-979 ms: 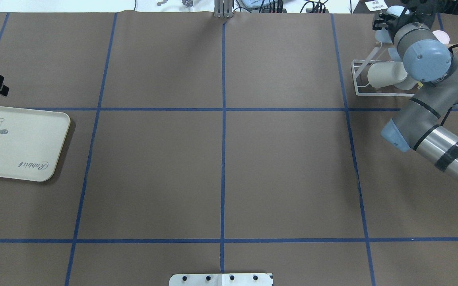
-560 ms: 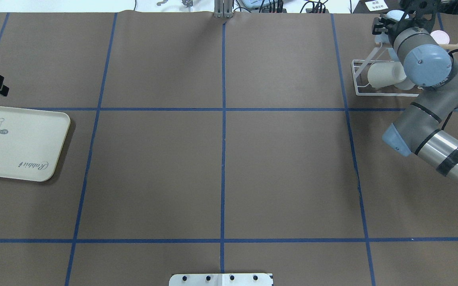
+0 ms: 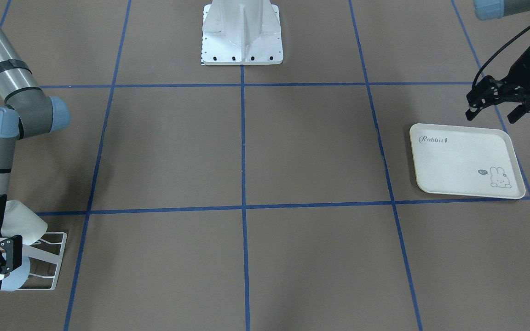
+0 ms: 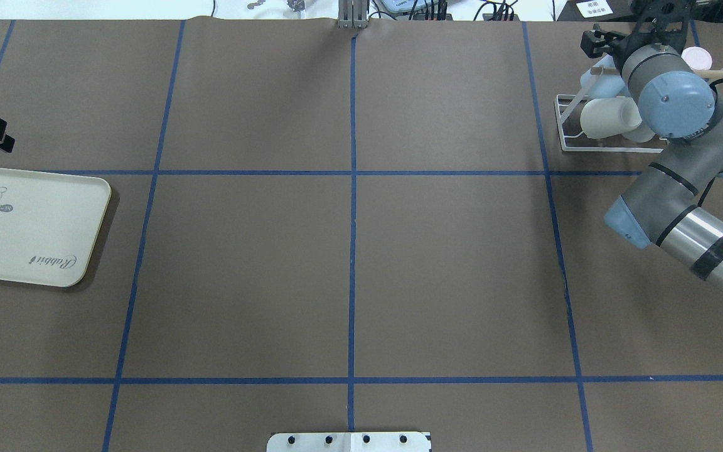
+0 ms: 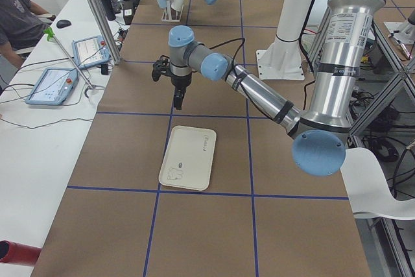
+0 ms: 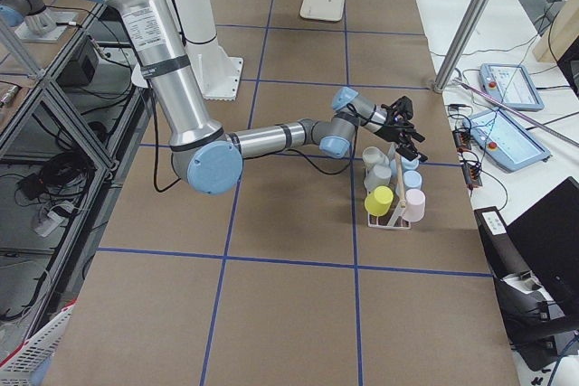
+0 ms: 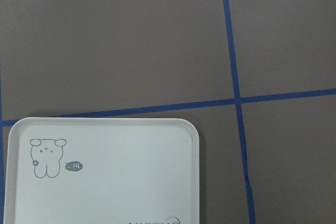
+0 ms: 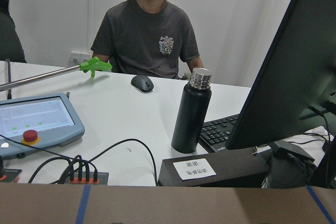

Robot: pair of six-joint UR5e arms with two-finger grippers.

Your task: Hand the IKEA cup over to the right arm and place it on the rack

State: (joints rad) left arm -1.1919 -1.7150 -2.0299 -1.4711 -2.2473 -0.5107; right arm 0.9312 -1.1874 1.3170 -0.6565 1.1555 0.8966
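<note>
A pale blue IKEA cup (image 4: 597,78) lies tilted on the white wire rack (image 4: 563,129) at the table's far right corner, beside a cream cup (image 4: 609,118). My right gripper (image 4: 590,41) hovers open just above and beyond the blue cup (image 3: 20,276), its fingers apart from it; in the front view the right gripper (image 3: 3,271) hangs over the rack (image 3: 51,259). Several more cups, yellow (image 6: 378,201) and pink (image 6: 414,205) among them, sit on the rack. My left gripper (image 3: 495,105) hangs open and empty behind the cream tray (image 3: 465,161).
The rabbit-print tray (image 4: 29,226) lies bare at the left edge. The robot's base plate (image 3: 242,32) sits mid-table on my side. Beyond the far edge stand a desk with a black bottle (image 8: 190,111), a monitor (image 8: 289,66), control tablets and a seated person (image 8: 149,30).
My right gripper has shifted slightly back toward me. The pale blue cup now rests lower on the rack, free of the fingers. The left arm has stayed still.
</note>
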